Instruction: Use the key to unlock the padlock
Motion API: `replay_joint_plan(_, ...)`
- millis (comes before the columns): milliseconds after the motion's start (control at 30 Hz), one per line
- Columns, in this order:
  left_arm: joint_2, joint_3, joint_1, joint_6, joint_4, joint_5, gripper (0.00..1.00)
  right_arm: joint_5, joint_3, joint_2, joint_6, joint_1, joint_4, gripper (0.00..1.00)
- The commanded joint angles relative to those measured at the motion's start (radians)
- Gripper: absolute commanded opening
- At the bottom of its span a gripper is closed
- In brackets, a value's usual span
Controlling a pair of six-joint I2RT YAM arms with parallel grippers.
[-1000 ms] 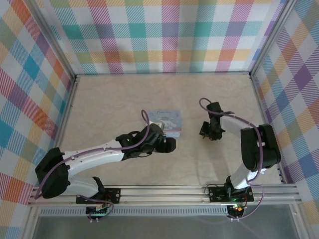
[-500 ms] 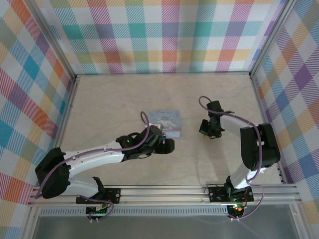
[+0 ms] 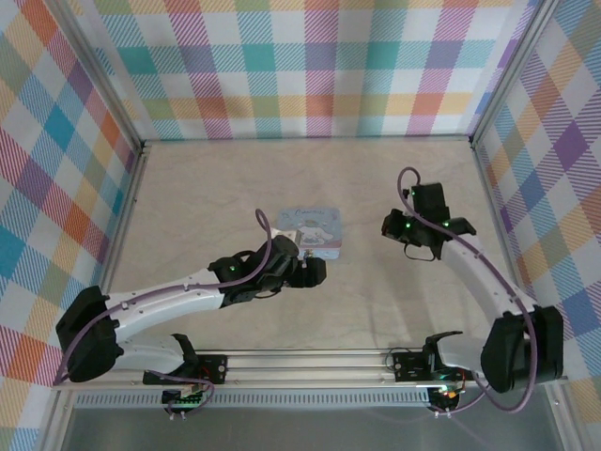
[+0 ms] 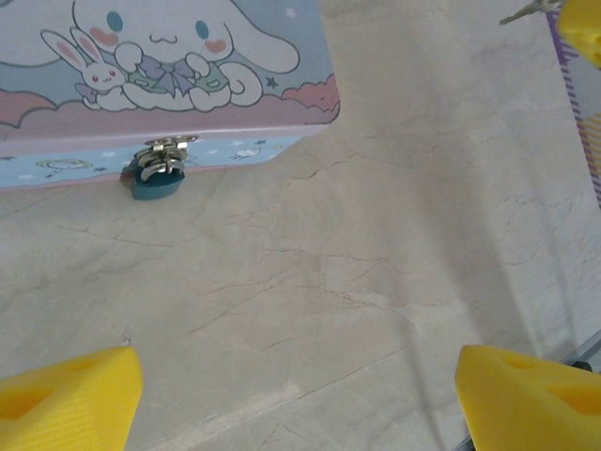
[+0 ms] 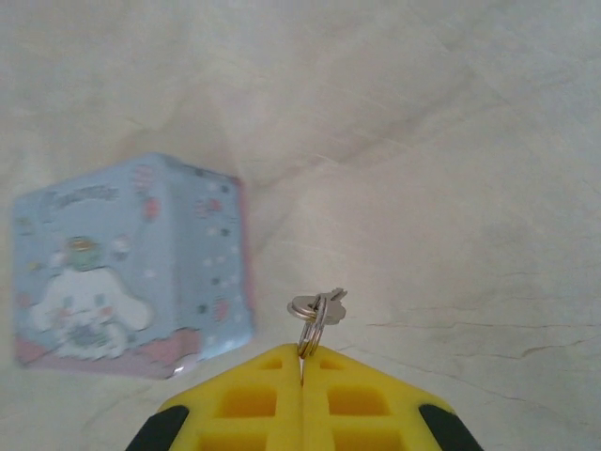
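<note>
Table (image 3: 202, 193): pale marbled top, lying bare over most of its surface.
Tin (image 3: 315, 230): sitting flat near the middle, cartoon lid facing up.
Padlock (image 4: 155, 181): hanging from the latch on the tin's front wall.

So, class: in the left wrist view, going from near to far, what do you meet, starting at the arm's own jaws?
The left gripper, jaws open → table → padlock → tin.
</note>
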Motion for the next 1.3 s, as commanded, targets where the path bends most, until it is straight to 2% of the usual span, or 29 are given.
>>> replay_joint_plan(0,-0.044,0.024,0.031,0.032,0.023,0.021,0.87,-0.122,0.061,-0.053,-0.033,0.006,-0.053,0.01)
replay_joint_plan(333,-0.141,0.035,0.163,0.124,0.159,0.246,0.91,-0.454,0.112,-0.110,-0.015,0.020,-0.078,0.02)
replay_joint_plan(600,-0.086,0.126,0.242,0.193,0.183,0.434,0.93,-0.484,0.183,-0.083,-0.024,0.100,-0.138,0.03)
replay_joint_plan(867,-0.015,0.177,0.282,0.198,0.334,0.691,0.94,-0.624,0.186,-0.104,0.013,0.129,-0.073,0.03)
replay_joint_plan(1100,-0.067,0.106,0.305,0.191,0.494,0.816,0.87,-0.762,0.200,-0.089,0.088,0.146,0.051,0.04)
replay_joint_plan(1267,-0.077,0.078,0.308,0.193,0.557,0.864,0.93,-0.818,0.208,-0.067,0.119,0.157,0.081,0.04)
